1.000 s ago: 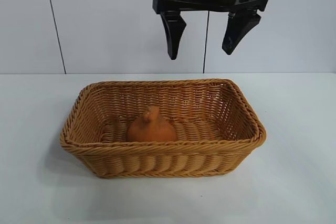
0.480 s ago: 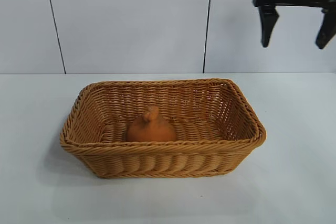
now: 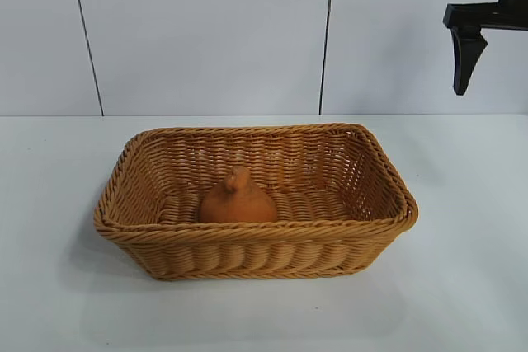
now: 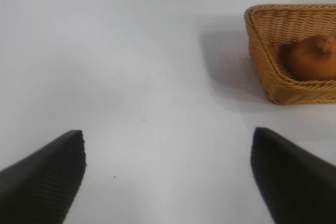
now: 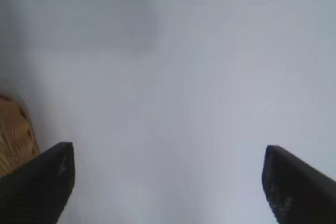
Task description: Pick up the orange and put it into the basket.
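- The right gripper (image 3: pixel 495 47) hung high at the right edge of the exterior view, up against the wall and well off to the side of the basket (image 3: pixel 256 241). Only one dark finger (image 3: pixel 466 59) showed there, pointing down; the right wrist view had both fingertips wide apart with nothing between them.
- Under that gripper lay bare white table (image 5: pixel 173 103), with a corner of the basket just showing at the edge of the right wrist view.
- The left gripper (image 4: pixel 168 177) sat over open table, well away from the basket, its fingers spread wide and empty.
- The basket stood on the table (image 3: pixel 462 204) near the middle — a rectangular wicker one with a braided rim and sloping sides.
- The orange (image 3: pixel 238 199) sat inside the basket on its woven floor, toward the near-left part, upright with its knobby bump on top. It stood close to the near wall; contact with that wall could not be told.
- Nothing else showed in the basket — the orange was its only content.
- In the left wrist view the orange (image 4: pixel 314 59) showed over the basket's rim (image 4: pixel 262 51).
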Robot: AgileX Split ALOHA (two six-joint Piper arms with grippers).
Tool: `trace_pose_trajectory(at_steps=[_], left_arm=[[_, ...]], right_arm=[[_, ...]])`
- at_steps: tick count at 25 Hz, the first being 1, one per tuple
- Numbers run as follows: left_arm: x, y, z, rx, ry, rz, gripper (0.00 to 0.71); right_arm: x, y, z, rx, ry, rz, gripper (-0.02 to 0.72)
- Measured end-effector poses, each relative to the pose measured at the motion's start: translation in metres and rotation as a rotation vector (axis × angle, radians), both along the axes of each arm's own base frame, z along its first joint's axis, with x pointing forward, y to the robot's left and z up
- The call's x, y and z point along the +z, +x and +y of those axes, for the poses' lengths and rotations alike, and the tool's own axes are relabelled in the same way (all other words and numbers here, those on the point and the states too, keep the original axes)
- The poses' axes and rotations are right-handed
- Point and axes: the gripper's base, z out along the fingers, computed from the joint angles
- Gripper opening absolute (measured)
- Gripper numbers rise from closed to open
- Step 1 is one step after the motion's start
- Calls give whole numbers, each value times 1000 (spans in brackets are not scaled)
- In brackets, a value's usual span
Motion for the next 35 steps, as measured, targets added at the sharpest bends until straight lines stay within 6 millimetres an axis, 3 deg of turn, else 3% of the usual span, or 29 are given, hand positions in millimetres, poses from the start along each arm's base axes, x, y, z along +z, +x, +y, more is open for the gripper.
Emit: trace_pose_trajectory(at_steps=[3,9,16,19,27,35], left_arm=[[0,0,0,0,0,0,613],[0,0,0,0,0,0,613],[0,0,0,0,0,0,613],[0,0,0,0,0,0,613],[0,0,0,0,0,0,613],[0,0,0,0,0,0,613]], right_arm=[[-4,-30,0,25,15,56,661],[-6,-111,-4,49,13,150,661],[5,-208,-10,53,12,81,661],[8,-239,-12,60,14,-47,661],[8,-303,-15,67,20,-413,661],[25,-347,-18,67,24,-717,661]])
